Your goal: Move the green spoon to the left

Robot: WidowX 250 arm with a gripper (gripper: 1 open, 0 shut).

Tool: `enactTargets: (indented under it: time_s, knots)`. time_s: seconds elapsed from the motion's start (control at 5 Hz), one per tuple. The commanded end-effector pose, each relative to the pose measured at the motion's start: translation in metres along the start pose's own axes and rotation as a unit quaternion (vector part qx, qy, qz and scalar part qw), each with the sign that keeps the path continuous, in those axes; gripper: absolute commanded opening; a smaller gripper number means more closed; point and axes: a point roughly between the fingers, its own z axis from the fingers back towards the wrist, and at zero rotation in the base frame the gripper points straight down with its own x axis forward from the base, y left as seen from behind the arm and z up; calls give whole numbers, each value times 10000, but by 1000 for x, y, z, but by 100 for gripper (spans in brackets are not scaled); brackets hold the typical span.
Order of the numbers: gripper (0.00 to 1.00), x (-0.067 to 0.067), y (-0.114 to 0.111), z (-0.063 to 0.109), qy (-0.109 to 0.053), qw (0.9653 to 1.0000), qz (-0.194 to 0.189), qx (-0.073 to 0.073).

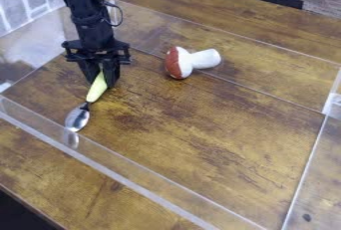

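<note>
The green spoon [90, 100] lies slanted on the wooden table, its yellow-green handle up and its shiny silver bowl [78, 118] down toward the front left. My black gripper [99, 78] stands over the handle's upper end, shut on the green spoon, with a finger on either side of it. The arm rises from there to the top left of the camera view. The handle's top is hidden between the fingers.
A toy mushroom [188, 62] with a red-brown cap and white stem lies on its side to the right of the gripper. A low clear plastic wall [160, 192] runs around the work area, close to the spoon's bowl at the front left.
</note>
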Motion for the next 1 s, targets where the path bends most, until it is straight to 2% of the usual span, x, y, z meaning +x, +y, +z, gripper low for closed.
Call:
enactTargets:
  time_s: [0.0, 0.8]
  knots:
    - [0, 9, 11, 23, -338, 9994, 63, 39]
    - [0, 9, 19, 29, -298, 9995, -5, 53]
